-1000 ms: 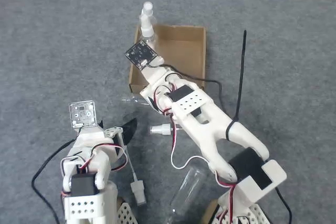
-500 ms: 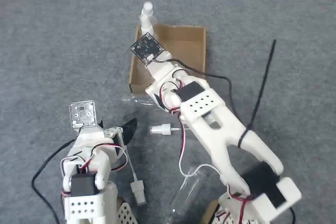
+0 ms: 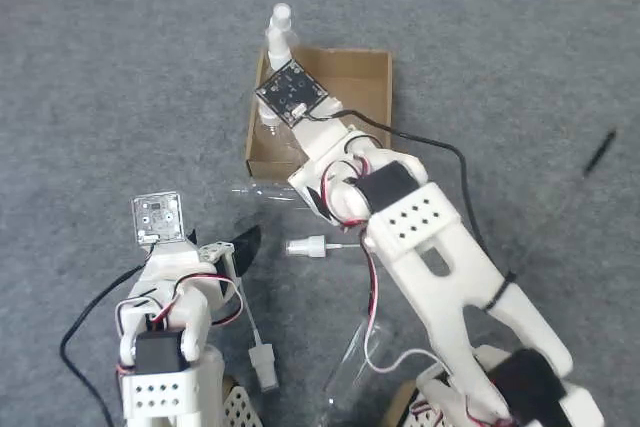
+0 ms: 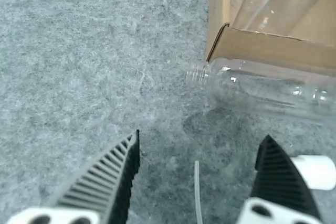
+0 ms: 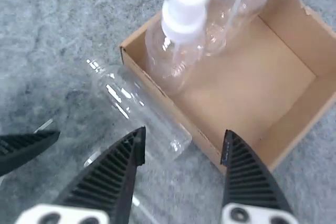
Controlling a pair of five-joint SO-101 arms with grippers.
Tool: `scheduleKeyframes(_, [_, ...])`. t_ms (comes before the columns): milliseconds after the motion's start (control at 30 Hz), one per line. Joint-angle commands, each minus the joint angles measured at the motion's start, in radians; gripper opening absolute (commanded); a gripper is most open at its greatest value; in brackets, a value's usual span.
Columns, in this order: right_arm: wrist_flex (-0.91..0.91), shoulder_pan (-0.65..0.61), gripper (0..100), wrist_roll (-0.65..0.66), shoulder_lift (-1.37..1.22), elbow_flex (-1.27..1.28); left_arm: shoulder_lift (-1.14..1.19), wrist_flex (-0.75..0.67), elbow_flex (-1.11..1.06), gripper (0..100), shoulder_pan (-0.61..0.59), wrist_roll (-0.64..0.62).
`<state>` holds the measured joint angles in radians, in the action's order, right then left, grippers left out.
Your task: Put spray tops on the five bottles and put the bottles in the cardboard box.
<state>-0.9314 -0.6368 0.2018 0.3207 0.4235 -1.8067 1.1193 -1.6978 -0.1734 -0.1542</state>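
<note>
- Grey carpeted table (image 3: 120,97): the work surface.
- Cardboard box (image 3: 355,97): open-topped, at the far middle of the table. Three capped bottles (image 5: 176,40) stand along its left wall.
- Uncapped bottle (image 4: 262,90): lies on the carpet outside the box, along its near wall.
- Spare bottle (image 3: 350,362): lies near the arm bases.
- Right gripper (image 5: 184,135): jaws partly open and holding nothing. It hangs over the box's near wall and the uncapped bottle.
- Left gripper (image 4: 201,139): jaws wide apart and empty, low over the carpet near the uncapped bottle's neck.
- Spray top (image 3: 308,246): loose between the arms.
- Second spray top (image 3: 262,360): beside the left arm's base.
</note>
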Motion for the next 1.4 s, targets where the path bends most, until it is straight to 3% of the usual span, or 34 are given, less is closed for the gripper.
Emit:
scheduleKeyframes(0, [-0.022, 0.016, 18.4, 0.000, 0.099, -0.008, -0.012, 0.003, 0.013, 33, -0.006, 0.011])
scheduleKeyframes(200, [-0.028, 0.016, 18.4, 0.002, 0.139, -0.008, -0.012, 0.003, 0.013, 33, -0.006, 0.011])
scheduleKeyframes(400, [-0.035, 0.016, 18.7, 0.147, 0.173, -0.008, -0.012, 0.003, 0.013, 33, -0.006, 0.011])
scheduleKeyframes(1367, [-0.544, 0.008, 18.8, 0.253, 0.496, -0.006, -0.012, 0.003, 0.013, 33, -0.006, 0.011])
